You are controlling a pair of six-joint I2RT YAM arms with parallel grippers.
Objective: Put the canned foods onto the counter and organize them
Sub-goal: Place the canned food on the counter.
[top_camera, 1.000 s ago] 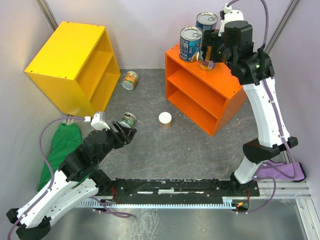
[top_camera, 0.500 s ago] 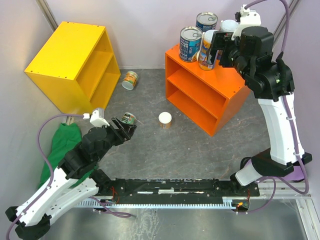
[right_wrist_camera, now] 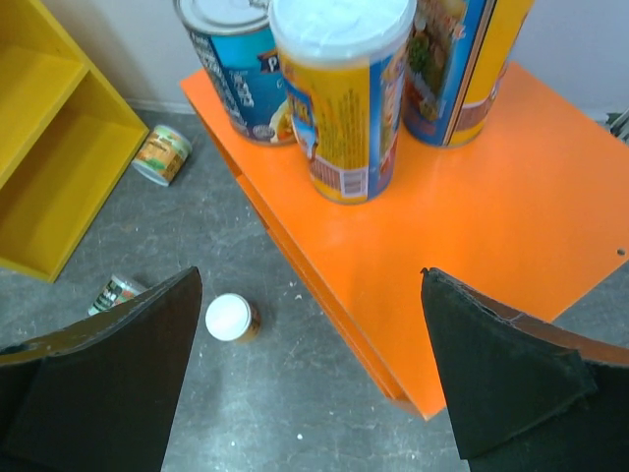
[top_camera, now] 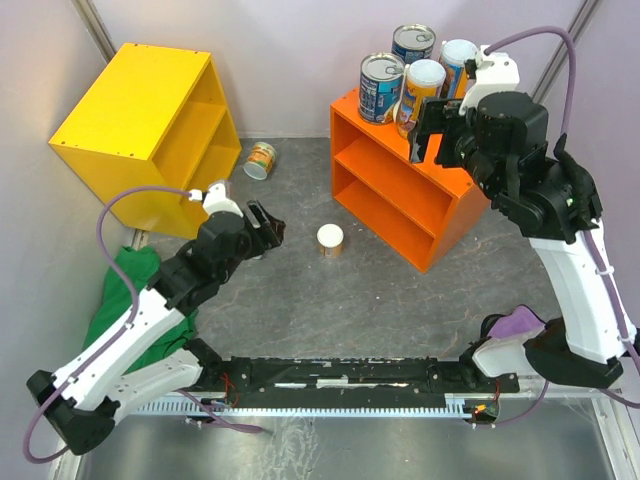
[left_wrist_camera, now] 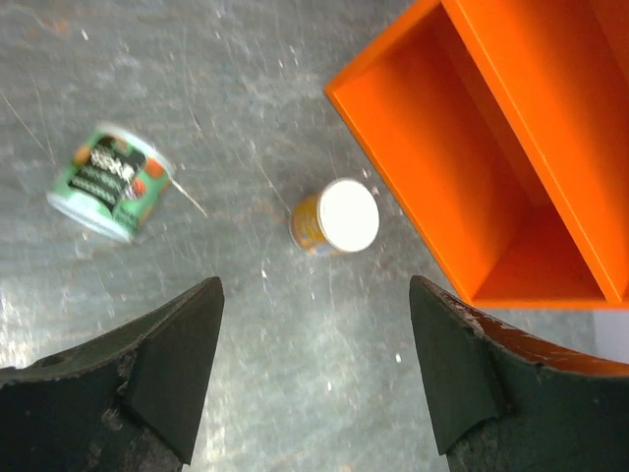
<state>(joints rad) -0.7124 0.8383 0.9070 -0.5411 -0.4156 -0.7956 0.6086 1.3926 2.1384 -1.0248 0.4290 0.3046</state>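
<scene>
Right fingers, spread wide, have released the slim can onto the orange worktop, four now placed; left fingers, also wide, hold nothing

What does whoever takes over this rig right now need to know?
Left gripper: open, empty, above the floor near the loose cans.
Right gripper: open, empty, over the counter.
Done: four cans upright on the counter top: front blue tin, rear blue tin, front slim can, rear slim can.
Left: three short cans on the floor: white-lidded can upright in front of the counter, green-labelled can on its side, third can on its side by the yellow cabinet.
</scene>
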